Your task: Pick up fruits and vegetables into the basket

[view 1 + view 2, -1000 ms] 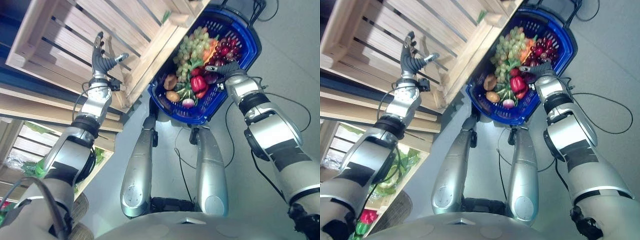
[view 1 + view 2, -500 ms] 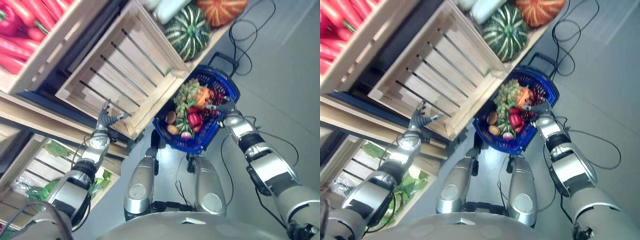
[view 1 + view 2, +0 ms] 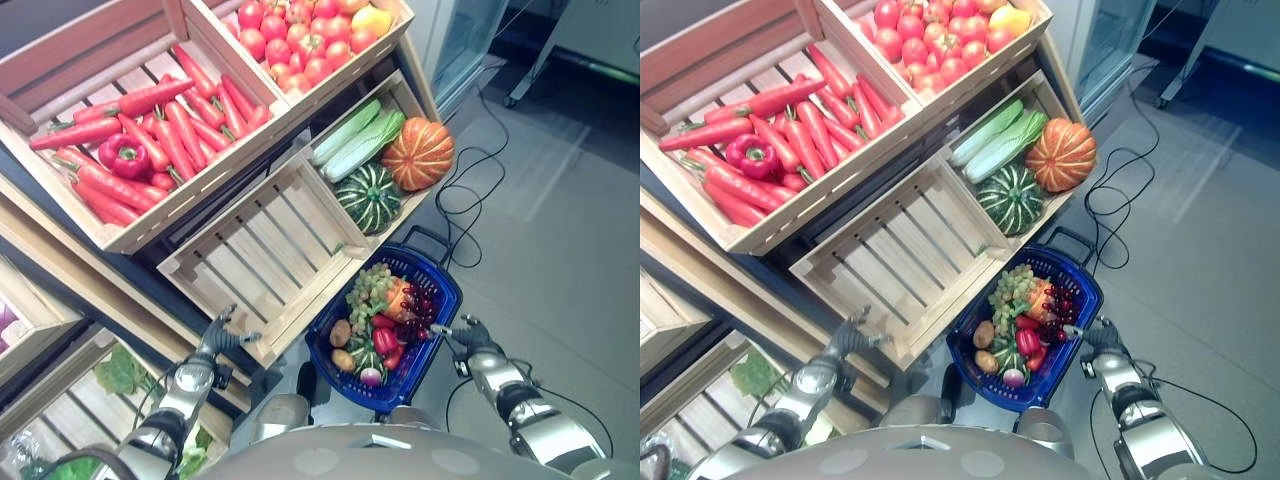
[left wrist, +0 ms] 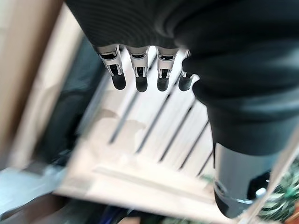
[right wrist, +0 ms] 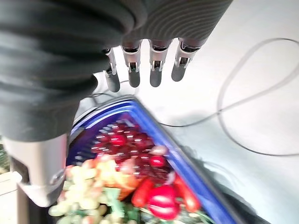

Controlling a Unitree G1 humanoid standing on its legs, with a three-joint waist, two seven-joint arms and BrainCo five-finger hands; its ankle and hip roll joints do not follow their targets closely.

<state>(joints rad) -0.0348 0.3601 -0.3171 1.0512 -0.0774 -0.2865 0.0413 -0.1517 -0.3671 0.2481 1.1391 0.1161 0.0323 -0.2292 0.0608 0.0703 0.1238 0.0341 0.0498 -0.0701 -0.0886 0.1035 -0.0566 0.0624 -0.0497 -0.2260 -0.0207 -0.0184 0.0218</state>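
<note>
We see the blue plastic basket (image 3: 436,330) of mixed produce just beside our right hand (image 3: 462,335), fingers relaxed. Our left hand (image 3: 222,338), fingers apart, hovers by the empty slatted wooden crate (image 3: 265,255).

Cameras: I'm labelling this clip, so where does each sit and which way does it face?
Eye views: on the head, looking down at the crates, blue basket, left hand and right hand.
Left wrist view: along the open left hand at an empty slatted crate.
Right wrist view: along the open right hand at the basket.
Shared: basket, empty crate.
</note>
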